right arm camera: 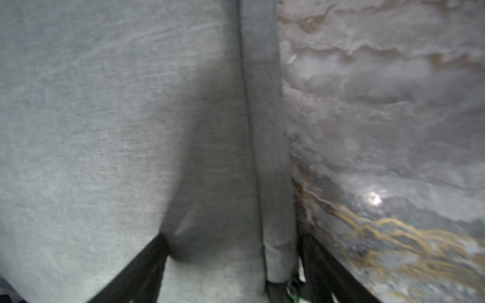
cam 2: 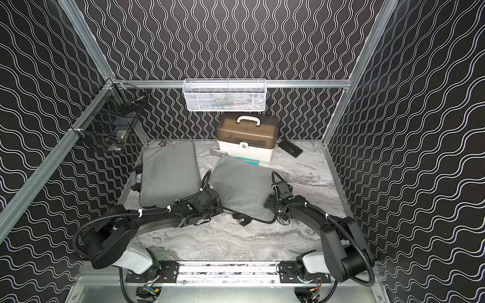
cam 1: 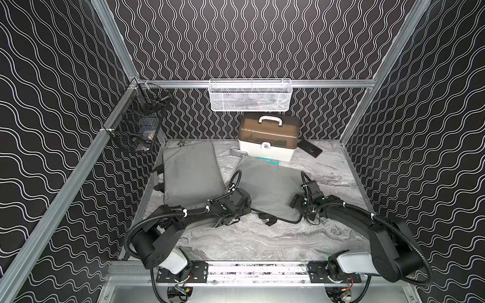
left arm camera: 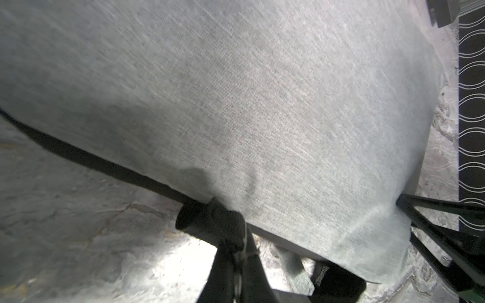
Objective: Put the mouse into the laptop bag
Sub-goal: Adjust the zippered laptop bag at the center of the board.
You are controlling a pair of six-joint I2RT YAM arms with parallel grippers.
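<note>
The grey laptop bag (cam 1: 270, 183) (cam 2: 241, 183) lies flat mid-table. My left gripper (cam 1: 242, 208) (left arm camera: 235, 251) sits at its near left corner, shut on a black strap (left arm camera: 212, 223) of the bag. At the near right corner my right gripper (cam 1: 298, 203) (right arm camera: 233, 262) is open, one finger (right arm camera: 147, 262) over the grey cloth (right arm camera: 105, 131) and the other beside the bag's edge seam. A small grey rounded thing that looks like the mouse (cam 1: 238, 152) (cam 2: 217, 152) lies behind the bag, next to the white case.
A second grey bag (cam 1: 191, 175) lies at the left. A white case with a brown lid (cam 1: 267, 139) stands at the back, a black flat thing (cam 1: 309, 148) to its right, a teal item (cam 1: 267, 160) before it. A white mesh basket (cam 1: 249, 95) and a black wire basket (cam 1: 136, 126) hang on the walls.
</note>
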